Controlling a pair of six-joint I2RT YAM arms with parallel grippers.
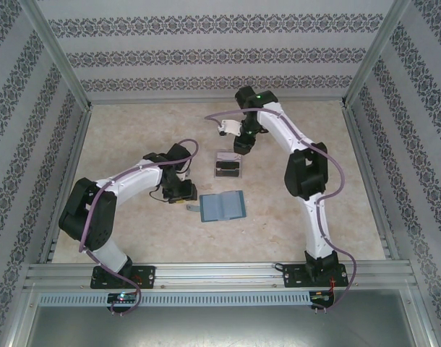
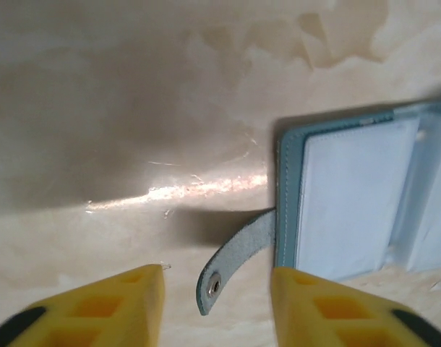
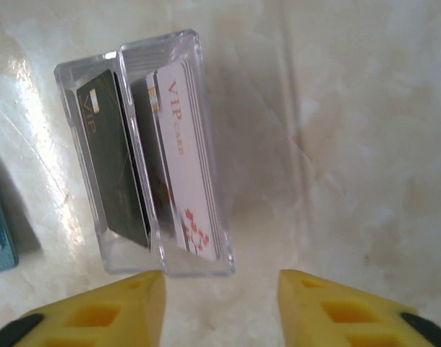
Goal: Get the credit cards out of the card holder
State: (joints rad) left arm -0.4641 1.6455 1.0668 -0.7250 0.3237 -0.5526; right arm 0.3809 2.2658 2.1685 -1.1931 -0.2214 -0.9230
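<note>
While the card holder (image 1: 224, 207) is laid open on the table (image 1: 134, 130) between the two arms, the credit cards (image 3: 181, 144) (a dark one and a stack of white ones marked VIP) are kept in separate compartments of the clear plastic box (image 3: 210, 144) just beyond it. The left gripper (image 2: 217, 289) is parted with nothing gripped, and the holder's snap tab (image 2: 235, 249) is seen in its gap. The right gripper (image 3: 222, 285) is likewise parted and empty, poised near the box.

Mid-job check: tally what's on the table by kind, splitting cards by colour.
Card holder: 1
Clear box: 1
Dark card: 1
White cards: a stack of several seen; the exact number cannot be told
Total: more than 4 seen
</note>
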